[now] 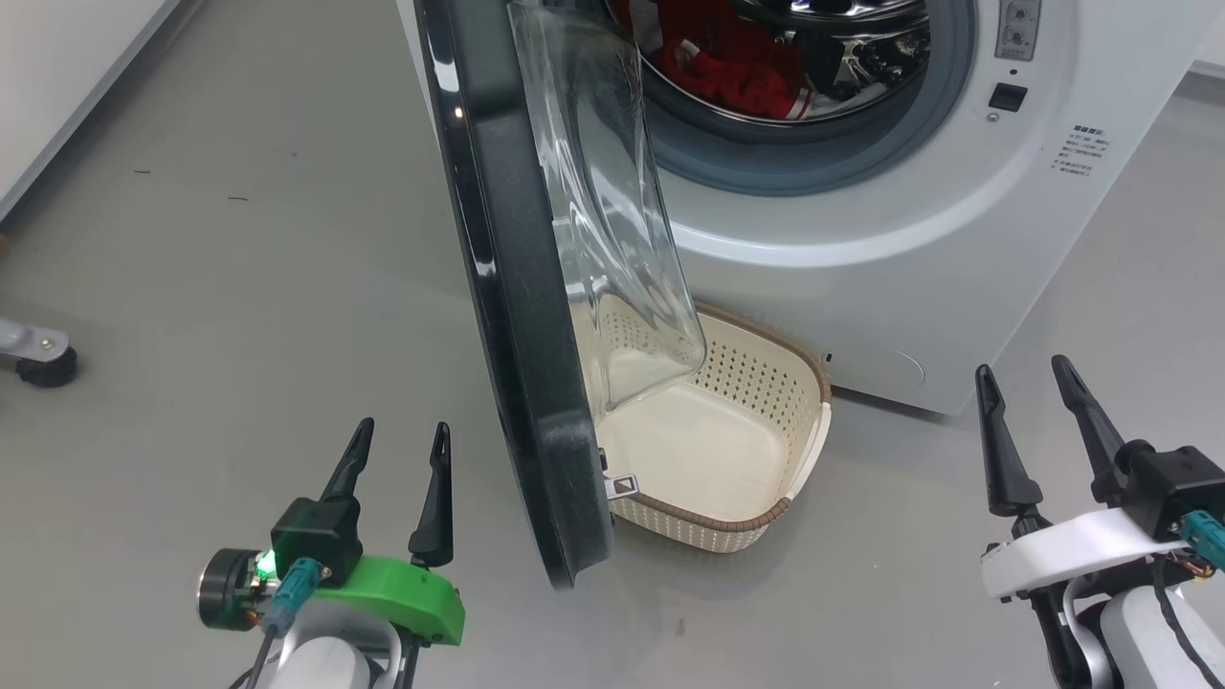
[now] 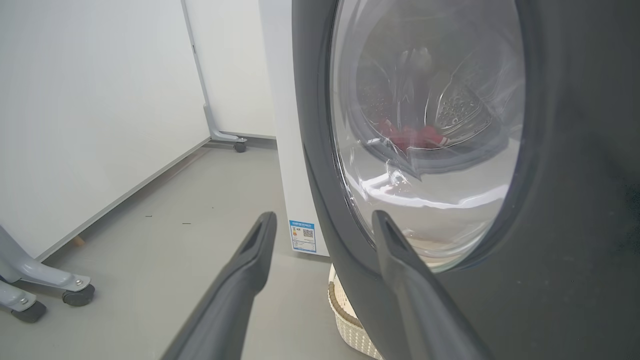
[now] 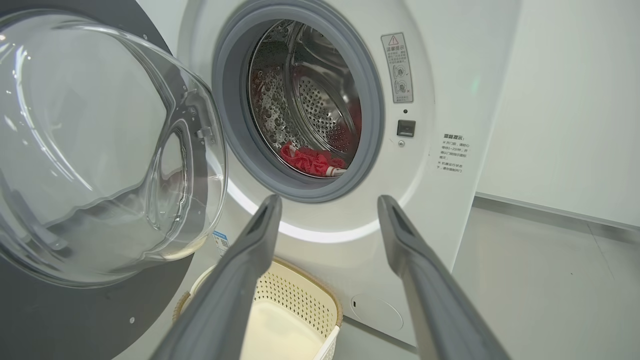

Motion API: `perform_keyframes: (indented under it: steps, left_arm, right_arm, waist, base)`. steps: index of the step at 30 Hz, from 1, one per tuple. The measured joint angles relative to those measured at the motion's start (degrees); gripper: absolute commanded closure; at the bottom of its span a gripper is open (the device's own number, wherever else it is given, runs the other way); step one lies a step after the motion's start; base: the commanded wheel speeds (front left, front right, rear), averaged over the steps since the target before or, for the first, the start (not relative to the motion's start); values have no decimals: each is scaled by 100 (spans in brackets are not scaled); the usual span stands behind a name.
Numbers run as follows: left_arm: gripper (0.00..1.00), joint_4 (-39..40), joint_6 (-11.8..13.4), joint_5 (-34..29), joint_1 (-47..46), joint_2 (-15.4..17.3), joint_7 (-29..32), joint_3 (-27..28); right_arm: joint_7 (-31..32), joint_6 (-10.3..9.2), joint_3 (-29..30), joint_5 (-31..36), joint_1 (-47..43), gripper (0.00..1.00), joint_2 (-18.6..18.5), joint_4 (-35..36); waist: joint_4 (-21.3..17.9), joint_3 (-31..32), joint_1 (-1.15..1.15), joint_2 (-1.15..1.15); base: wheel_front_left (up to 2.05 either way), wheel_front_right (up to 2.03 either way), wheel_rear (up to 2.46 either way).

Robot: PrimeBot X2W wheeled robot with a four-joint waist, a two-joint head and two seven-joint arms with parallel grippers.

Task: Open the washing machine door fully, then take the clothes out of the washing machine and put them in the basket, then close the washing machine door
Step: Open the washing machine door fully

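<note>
Grey smooth floor [image 1: 239,287], white panels along the left. Upon it, washing machine door [image 1: 507,287], standing part way open and seen almost edge-on in the head view. Wide glossy black ring frame; clear glass bowl [image 1: 612,220] bulging from the inner face toward the machine, streaked with reflections. Small metal latch [image 1: 620,486] near the lower edge of the frame.

Behind the door, inside the steel drum, clothes [image 1: 737,72]: bright red crumpled fabric with a bit of white trim, lying low in the drum just behind the grey rubber ring [image 1: 766,163] of the mouth.

Around that, washing machine [image 1: 861,277]: big white box, with small printed labels and a dark square catch to the right of the mouth, and a blue sticker [image 2: 303,236] low on its front.

On the floor against the machine's foot, basket [image 1: 766,522]: cream plastic, perforated sides, brown woven-look rim, left end tucked under the door's glass bowl.

Further out, left tool [image 1: 402,431] low at the left, fingers spread apart, near the door's outer face yet clear of it. Right tool [image 1: 1020,367] low at the right, fingers likewise apart, pointing toward the machine front, well apart from basket and door. Far left, black caster [image 1: 43,364] on a grey leg.
</note>
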State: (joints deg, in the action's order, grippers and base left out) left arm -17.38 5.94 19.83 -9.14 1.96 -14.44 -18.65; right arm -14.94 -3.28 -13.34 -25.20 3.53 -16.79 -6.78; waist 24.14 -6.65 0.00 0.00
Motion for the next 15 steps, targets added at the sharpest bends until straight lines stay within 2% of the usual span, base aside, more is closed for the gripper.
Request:
perform_keyframes:
  steps: [15]
  left_arm:
    - [0, -24, 15, 0, 1, 0, 0, -38]
  right_arm:
    - [1, -43, 103, 326, -295, 0, 431, -118]
  waist:
    - [30, 30, 0, 0]
  base:
    - [0, 0, 0]
